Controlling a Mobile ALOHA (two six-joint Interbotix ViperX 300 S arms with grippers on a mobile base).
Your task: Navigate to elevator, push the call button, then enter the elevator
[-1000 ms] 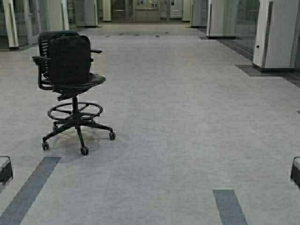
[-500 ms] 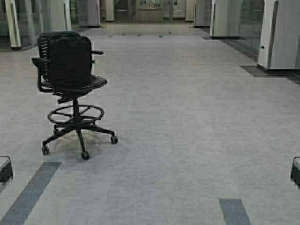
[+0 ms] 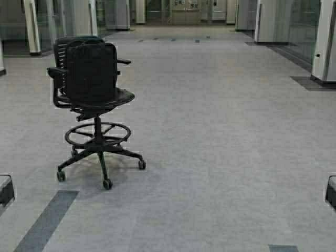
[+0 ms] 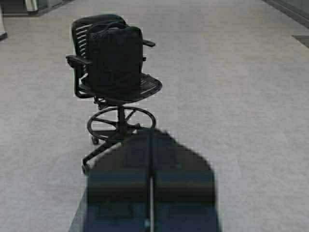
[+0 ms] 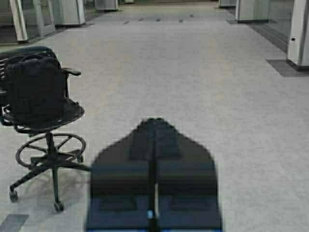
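I am in the navigation leg, out on open grey hard floor in a wide lobby, and by my judgement nothing beyond driving has been done. Neither the elevator nor the call button shows in any of my 3 views, so I cannot say where they stand; the far end of the hall holds doors and panels too small to identify. Pushing the button and entering are both left to do.

My left gripper is clenched with nothing in it, its 2 fingers pressed together, parked low at my left side. My right gripper is likewise clenched and empty, parked low at my right.

A black drafting chair with a black bag on its seat stands ahead on my left, near my path. White pillars line the right side.
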